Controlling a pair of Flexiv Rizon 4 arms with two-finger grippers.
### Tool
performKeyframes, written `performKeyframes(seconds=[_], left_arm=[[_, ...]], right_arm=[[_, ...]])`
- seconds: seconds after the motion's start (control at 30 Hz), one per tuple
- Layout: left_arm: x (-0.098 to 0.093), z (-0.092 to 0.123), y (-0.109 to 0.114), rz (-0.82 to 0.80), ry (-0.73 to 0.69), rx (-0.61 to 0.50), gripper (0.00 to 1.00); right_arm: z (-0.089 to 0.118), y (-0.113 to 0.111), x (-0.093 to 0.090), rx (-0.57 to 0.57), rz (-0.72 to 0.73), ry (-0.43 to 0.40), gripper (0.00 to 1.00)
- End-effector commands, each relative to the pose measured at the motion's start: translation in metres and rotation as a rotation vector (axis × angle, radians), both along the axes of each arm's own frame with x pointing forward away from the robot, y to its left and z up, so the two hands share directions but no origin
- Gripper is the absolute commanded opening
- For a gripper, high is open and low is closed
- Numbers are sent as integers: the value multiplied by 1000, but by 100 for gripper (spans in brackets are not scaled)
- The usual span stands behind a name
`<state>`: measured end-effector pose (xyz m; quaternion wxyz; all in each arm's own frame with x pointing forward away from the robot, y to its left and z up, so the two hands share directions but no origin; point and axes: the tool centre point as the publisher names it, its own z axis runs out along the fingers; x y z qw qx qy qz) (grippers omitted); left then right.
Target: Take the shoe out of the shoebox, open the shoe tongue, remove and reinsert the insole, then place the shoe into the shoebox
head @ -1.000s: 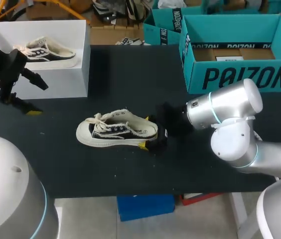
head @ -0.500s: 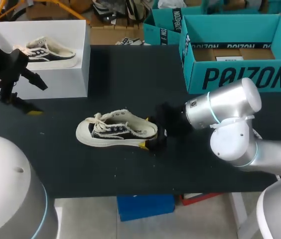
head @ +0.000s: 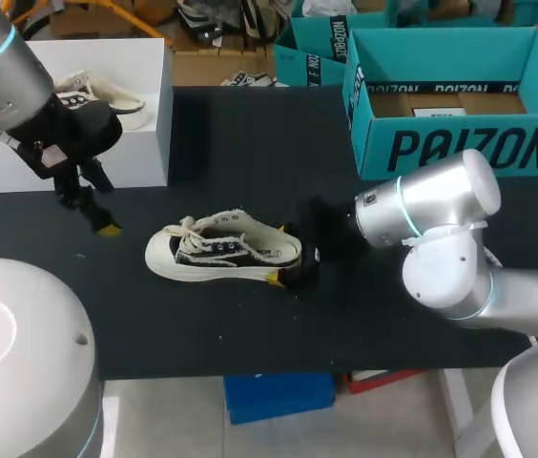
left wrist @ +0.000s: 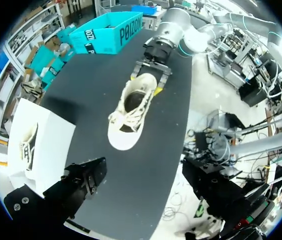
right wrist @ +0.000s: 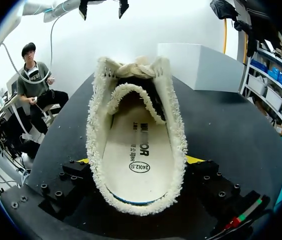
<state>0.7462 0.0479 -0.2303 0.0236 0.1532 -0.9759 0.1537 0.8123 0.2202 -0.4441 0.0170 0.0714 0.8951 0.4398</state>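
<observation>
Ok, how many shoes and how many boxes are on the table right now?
Shoes: 2 (table shoe, boxed shoe)
Boxes: 2 (white shoebox, teal box)
Total: 4

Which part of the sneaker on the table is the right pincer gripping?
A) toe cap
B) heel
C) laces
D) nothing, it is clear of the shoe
B: the right pincer has one yellow-tipped finger on each side of the heel of the sneaker, and the toe points away from it.
</observation>
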Motion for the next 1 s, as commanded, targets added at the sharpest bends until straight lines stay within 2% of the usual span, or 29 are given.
performKeyframes(seconds=[0.03,0.47,0.6,0.67,0.73,0.83,1.0], left_arm=[[-1,2,-3,-1,6,38,100],[-1,2,-3,-1,6,38,100],[4,-1,-20,297,15,-6,100],[6,-4,-29,478,48,18,100],[8,-10,-38,664,34,102,100],[9,-10,-45,851,116,165,100],[15,-8,-60,1081,157,227,100]], right_arm=[[-2,2,0,-4,-4,0,0],[-2,2,0,-4,-4,0,0],[-2,2,0,-4,-4,0,0],[-2,2,0,-4,-4,0,0],[-2,2,0,-4,-4,0,0],[-2,2,0,-4,-4,0,0],[-2,2,0,-4,-4,0,0]])
